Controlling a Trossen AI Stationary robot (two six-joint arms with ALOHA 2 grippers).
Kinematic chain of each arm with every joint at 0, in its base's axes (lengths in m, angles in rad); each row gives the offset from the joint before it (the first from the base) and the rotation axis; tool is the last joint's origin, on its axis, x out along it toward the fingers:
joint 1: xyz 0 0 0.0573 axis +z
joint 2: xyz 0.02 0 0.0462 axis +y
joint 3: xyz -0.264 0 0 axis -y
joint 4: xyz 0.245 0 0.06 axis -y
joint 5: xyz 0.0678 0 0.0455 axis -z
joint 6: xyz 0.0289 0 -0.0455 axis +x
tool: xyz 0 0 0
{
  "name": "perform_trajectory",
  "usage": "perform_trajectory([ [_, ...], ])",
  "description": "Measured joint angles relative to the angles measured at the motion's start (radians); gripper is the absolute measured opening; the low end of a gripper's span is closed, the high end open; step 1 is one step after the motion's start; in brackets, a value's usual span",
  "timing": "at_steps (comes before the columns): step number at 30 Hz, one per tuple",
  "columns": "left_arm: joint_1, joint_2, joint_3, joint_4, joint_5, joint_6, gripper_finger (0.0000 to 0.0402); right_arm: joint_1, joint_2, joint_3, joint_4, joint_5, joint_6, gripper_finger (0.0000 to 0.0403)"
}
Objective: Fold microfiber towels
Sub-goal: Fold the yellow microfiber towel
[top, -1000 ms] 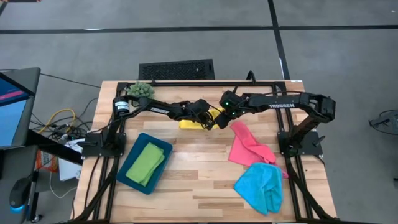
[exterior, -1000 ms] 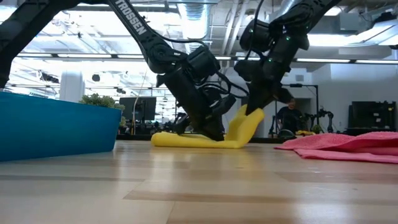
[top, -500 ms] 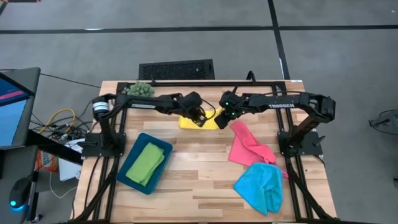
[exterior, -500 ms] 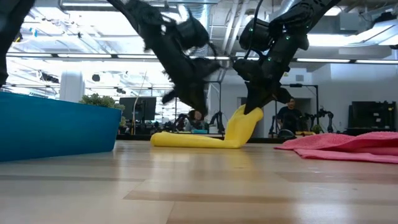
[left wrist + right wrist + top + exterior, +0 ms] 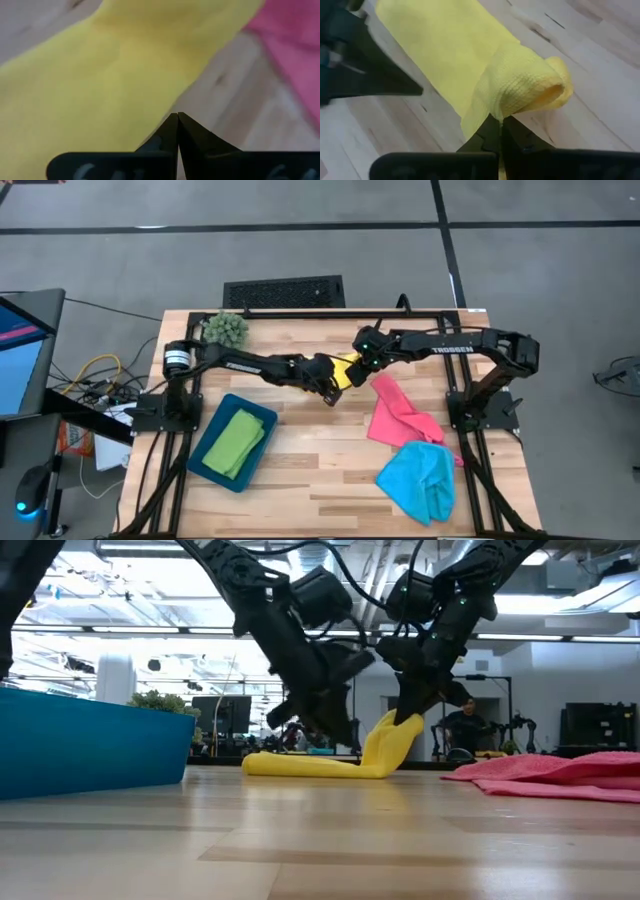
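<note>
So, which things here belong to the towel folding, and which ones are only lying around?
Part of the job:
- yellow towel, one end pinched and lifted by the right gripper
- pink towel
- light blue towel
- green towel, lying in the tray
- left gripper, shut, just above the yellow towel
- teal tray

Only lying about:
- plant ball

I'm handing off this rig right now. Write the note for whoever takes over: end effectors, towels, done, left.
Right end effector: shut on the yellow towel, holding one end lifted off the table.
Left end effector: shut, empty, just above the yellow towel's flat part.
Green towel: folded, in the teal tray.
Pink towel and light blue towel: crumpled on the right side, untouched.
Done: green. In progress: yellow fold. Left: pink, light blue.
</note>
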Motion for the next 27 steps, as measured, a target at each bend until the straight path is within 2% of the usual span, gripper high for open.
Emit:
perform_trajectory([
  [7,-0.005,0.056,0.000,0.020,-0.050,-0.027,0.0000,0.000,0.000,0.000,-0.006,0.000,0.003,0.0019],
  [19,-0.005,0.097,-0.002,0.072,-0.032,-0.060,0.0000,0.002,0.000,0.000,-0.028,-0.009,-0.002,0.0020],
  [23,-0.005,0.077,-0.003,0.084,0.060,-0.089,0.0000,0.002,-0.001,0.004,-0.016,-0.056,-0.006,0.0020],
  [27,-0.006,-0.010,-0.002,0.041,0.128,-0.098,0.0000,0.002,-0.003,0.011,-0.012,-0.075,-0.013,0.0017],
])
